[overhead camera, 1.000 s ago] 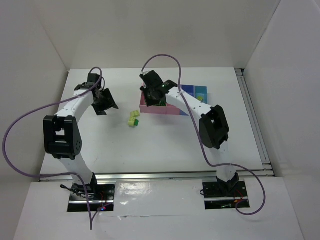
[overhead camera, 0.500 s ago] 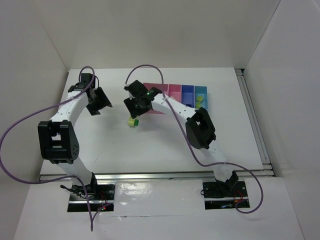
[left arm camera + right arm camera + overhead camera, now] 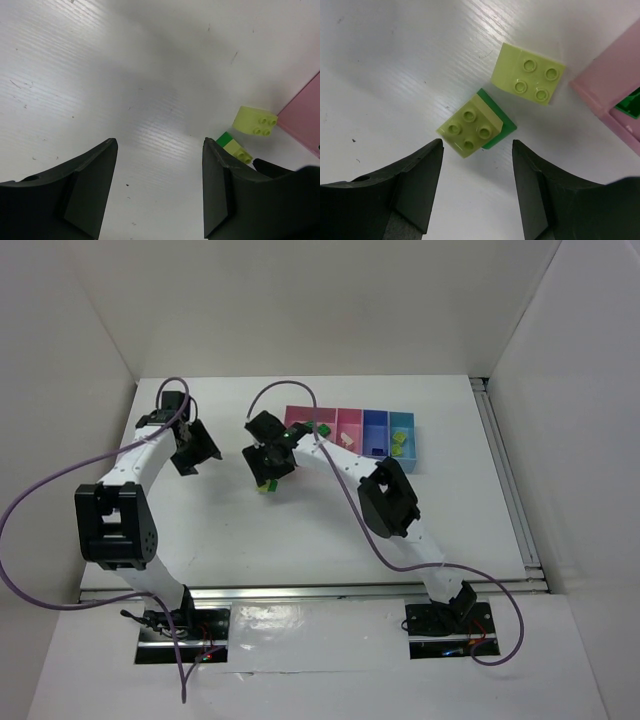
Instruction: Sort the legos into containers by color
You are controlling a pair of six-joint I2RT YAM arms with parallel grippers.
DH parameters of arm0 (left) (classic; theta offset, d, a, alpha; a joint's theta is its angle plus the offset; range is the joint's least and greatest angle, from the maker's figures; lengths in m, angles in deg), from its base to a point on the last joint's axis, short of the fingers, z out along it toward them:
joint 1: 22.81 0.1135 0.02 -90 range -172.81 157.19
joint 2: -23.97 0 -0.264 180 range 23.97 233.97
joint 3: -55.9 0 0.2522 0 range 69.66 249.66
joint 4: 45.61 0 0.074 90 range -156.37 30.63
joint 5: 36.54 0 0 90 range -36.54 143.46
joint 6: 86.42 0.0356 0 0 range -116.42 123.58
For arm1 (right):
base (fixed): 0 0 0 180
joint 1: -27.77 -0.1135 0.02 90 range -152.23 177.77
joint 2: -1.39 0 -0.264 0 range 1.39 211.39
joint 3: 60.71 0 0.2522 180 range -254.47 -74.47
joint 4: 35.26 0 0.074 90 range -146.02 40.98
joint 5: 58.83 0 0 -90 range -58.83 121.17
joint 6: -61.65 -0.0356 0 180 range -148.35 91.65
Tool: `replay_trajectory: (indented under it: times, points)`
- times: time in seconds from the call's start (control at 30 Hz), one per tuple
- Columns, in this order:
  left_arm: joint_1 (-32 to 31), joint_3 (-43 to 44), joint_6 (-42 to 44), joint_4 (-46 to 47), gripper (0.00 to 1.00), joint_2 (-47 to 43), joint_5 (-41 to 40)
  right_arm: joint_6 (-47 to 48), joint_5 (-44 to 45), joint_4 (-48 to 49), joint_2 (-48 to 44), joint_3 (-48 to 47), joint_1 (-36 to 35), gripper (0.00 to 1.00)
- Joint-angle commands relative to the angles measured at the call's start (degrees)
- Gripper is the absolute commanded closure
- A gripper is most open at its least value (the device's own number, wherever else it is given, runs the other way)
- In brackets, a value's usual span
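A white table [image 3: 330, 530] stands boxed in by plain white walls [image 3: 330, 310], a metal rail [image 3: 505, 480] along its right edge, its surface finely ribbed and lightly scuffed in the wrist views. The containers [image 3: 375, 445], a joined row of open bins, sit toward the far side, right of centre: a wide pink bin [image 3: 300, 418], a narrow pink bin [image 3: 349, 426], a blue bin [image 3: 375, 428] and a light blue bin [image 3: 403, 423]. Pale yellow-green legos [image 3: 399, 441] lie in the light blue bin and a dark green lego [image 3: 322, 427] in the wide pink one. Loose on the table, just beside the wide pink bin's near left corner, are a single yellow-green brick [image 3: 528, 73], four studs up, and close by it a stacked pair [image 3: 470, 131], a yellow-green brick set slightly askew on a dark green one. The right arm [image 3: 385, 505] reaches up and left across the front of the bins, its wrist turned down so that the right gripper [image 3: 477, 190] hangs directly over the stacked pair, jaws apart and gripping nothing, the pair lying on the table just ahead of the dark fingers [image 3: 415, 185]. The left arm [image 3: 125, 510] bends along the table's left side, the left gripper [image 3: 159, 185] angled down toward the centre, jaws spread wide with only bare table between them and the loose bricks off to the side nearer the bins. Purple cables [image 3: 40, 510] loop off both arms
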Motion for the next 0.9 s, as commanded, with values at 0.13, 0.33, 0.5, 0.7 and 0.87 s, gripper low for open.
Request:
replay_trajectory:
  times: [0.13, 0.33, 0.5, 0.7, 0.87]
  points:
    - [1.2, -0.9, 0.0, 0.0, 0.28, -3.8, -1.7, -3.8, 0.3, 0.3, 1.2, -3.2, -1.3, 0.34]
    - [1.7, -1.5, 0.6, 0.5, 0.28, -3.8, -0.6, -4.3, 2.3, 0.8, 2.3, -3.7, -1.8, 0.27]
    - [1.7, -1.5, 1.2, 1.0, 0.28, -3.8, -0.1, -4.3, 2.3, 0.8, 2.3, -3.7, -2.3, 0.18]
    - [1.7, -2.0, 1.7, 1.0, 0.29, -3.3, 0.4, -3.8, -1.4, 3.1, 2.8, -3.7, -2.8, 0.23]
    - [2.2, -2.5, 1.7, 1.0, 0.29, -3.8, 0.4, -3.1, -2.2, 4.4, 2.8, -4.2, -3.4, 0.29]
